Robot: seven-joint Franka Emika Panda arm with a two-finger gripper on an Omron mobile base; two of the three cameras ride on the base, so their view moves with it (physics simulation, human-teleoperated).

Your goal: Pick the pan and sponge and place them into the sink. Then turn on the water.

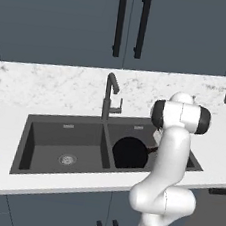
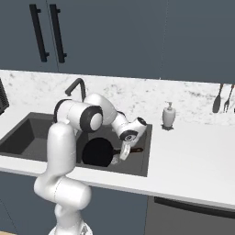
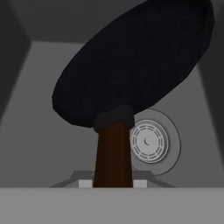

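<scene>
Extending from between fingers: pan handle.

Robot arm: smooth, glossy white rounded links, thick and tubular, joined by dark, near-black bands at the joints. A bulbous white segment forms the lower body above the base. The large shoulder joint is capped white with black rings either side. The wrist carries dark circular end faces and a pale grey gripper.
</scene>
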